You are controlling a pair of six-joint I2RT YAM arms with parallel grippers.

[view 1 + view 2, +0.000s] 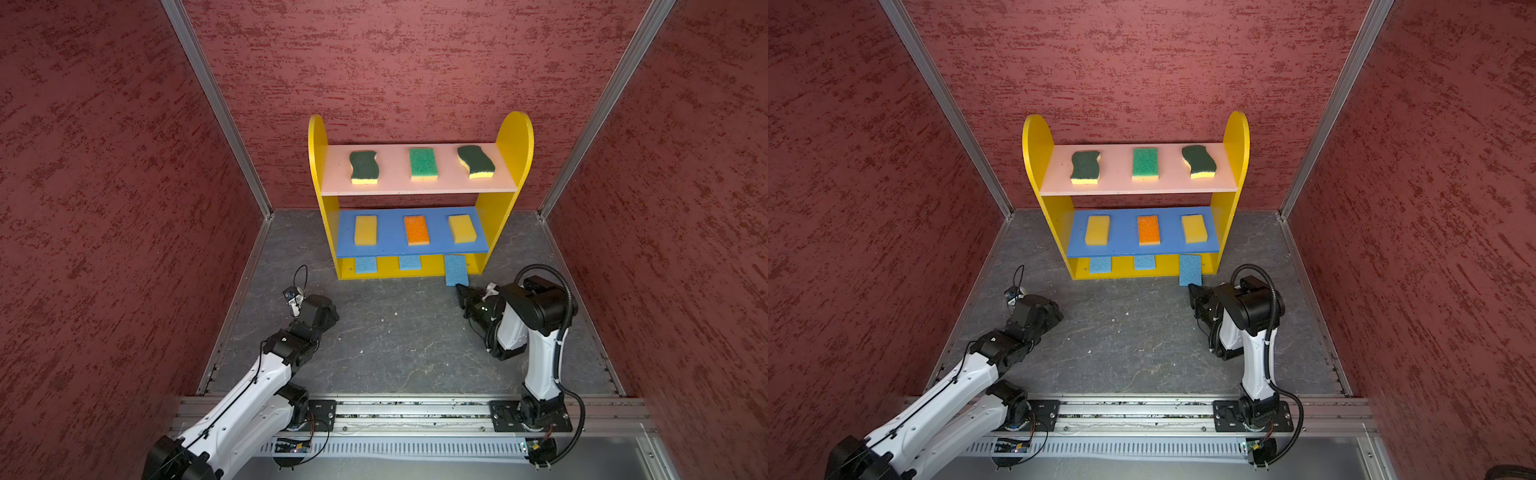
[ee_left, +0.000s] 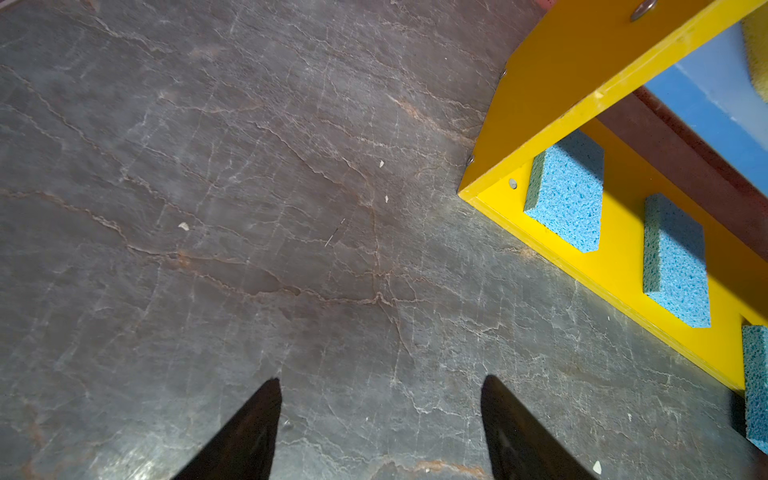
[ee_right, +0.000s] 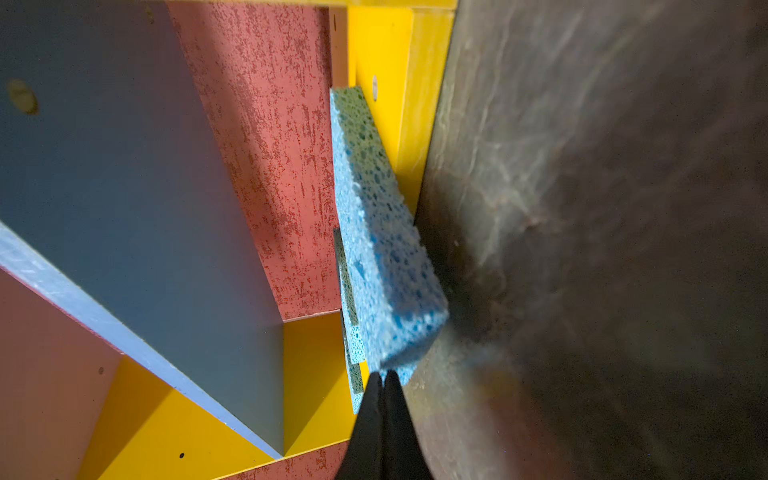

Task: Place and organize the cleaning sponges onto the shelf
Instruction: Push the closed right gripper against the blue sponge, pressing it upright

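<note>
Dark stone floor (image 1: 395,340), red walls (image 1: 104,166). Shelf (image 1: 515,137) at the back has the other sponges (image 1: 422,164) lined up. One blue sponge (image 1: 456,270) sticks out over the bottom board (image 1: 432,266)'s front edge, with the right gripper (image 3: 383,376) pinched closed, tips against its near end. Left gripper (image 2: 381,379) is spread wide over bare floor.

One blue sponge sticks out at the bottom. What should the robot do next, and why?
Probably a short push further in with the right pincer. That blue sponge hangs over the front edge of the yellow bottom board, while the other two blue sponges sit further back. The pincer is shut, its tips right at the sponge's near end.
</note>
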